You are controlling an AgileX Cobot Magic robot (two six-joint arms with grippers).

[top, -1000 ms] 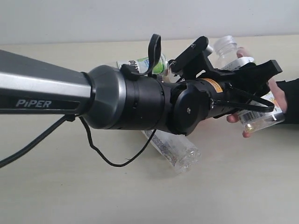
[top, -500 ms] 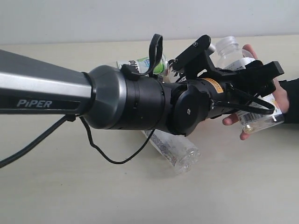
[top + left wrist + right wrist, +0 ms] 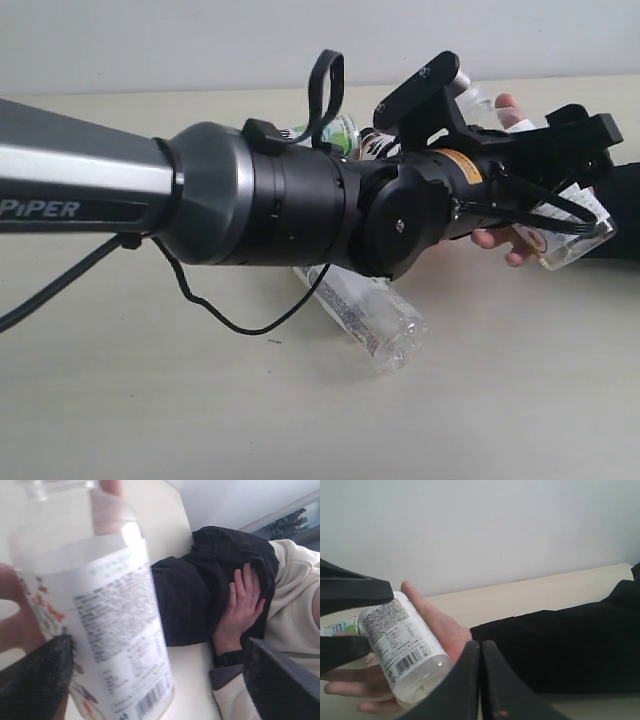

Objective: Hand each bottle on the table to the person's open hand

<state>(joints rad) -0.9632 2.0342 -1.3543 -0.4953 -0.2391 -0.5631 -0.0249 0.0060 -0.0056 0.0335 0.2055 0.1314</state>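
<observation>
- My left claw (image 3: 155,650) stands wide and grips nothing. The labelled bottle (image 3: 402,640) lies between its jaws, long axis crosswise to them, resting in the person's hand (image 3: 445,630).
- My right claw (image 3: 481,680) is closed, empty, facing that hand.
- The next clear bottle (image 3: 375,320) lies on the surface (image 3: 500,420) under my left arm, which I judge nearer.

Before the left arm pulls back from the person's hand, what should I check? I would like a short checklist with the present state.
1. Bottle lying on the person's hand: ok.
2. Left gripper jaws wide apart: ok.
3. Both pads clear of the bottle: cannot tell; one sits very near the label.
4. Hand closed around the bottle: not ok, it lies open.
5. Right gripper shut: ok.
</observation>
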